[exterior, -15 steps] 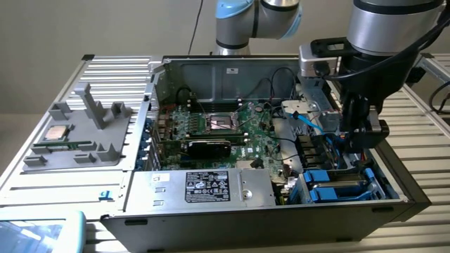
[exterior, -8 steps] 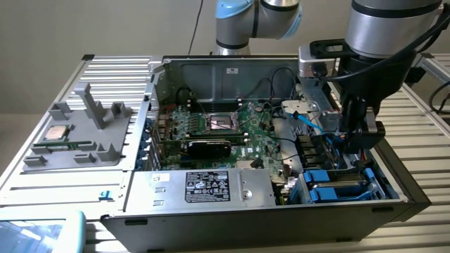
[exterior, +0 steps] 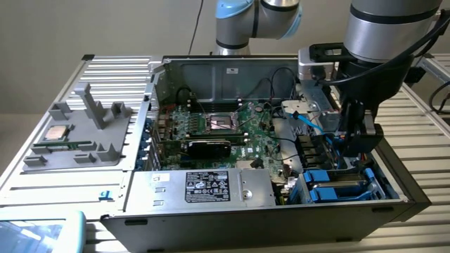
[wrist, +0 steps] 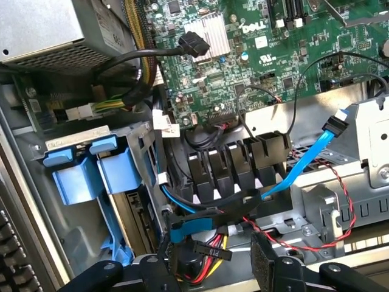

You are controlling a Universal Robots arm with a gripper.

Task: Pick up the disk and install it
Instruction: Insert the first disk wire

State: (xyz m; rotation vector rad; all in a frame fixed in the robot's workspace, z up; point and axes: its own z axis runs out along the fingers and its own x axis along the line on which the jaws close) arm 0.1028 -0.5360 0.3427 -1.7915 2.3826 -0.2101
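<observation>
Standing open on a slatted metal table [exterior: 414,121] before a plain grey wall [exterior: 70,26], a computer case [exterior: 281,226] bares its motherboard [exterior: 225,124] and power-supply box [exterior: 211,187] in the exterior view. A grey parts tray [exterior: 70,158] lies beside it on the exterior view's left. The disk [exterior: 343,183] sits in the drive bay at the case's near corner on the exterior view's right, a silver-grey strip between blue carrier rails; its label cannot be made out. The arm's gripper [exterior: 362,145] reaches down into the case just behind that bay, its fingertips hidden among the case's parts. From the wrist view, the case interior shows the motherboard [wrist: 243,55] and a blue data cable [wrist: 304,167]. The disk [wrist: 76,182] appears as two blue carrier tabs at the mouth of its bay, its metal face hidden. The gripper [wrist: 216,271] hangs over a bundle of yellow, red and black wires [wrist: 203,267], jaws apart, clamped on nothing and clear of the disk; the picture's edge cuts off its fingers.
</observation>
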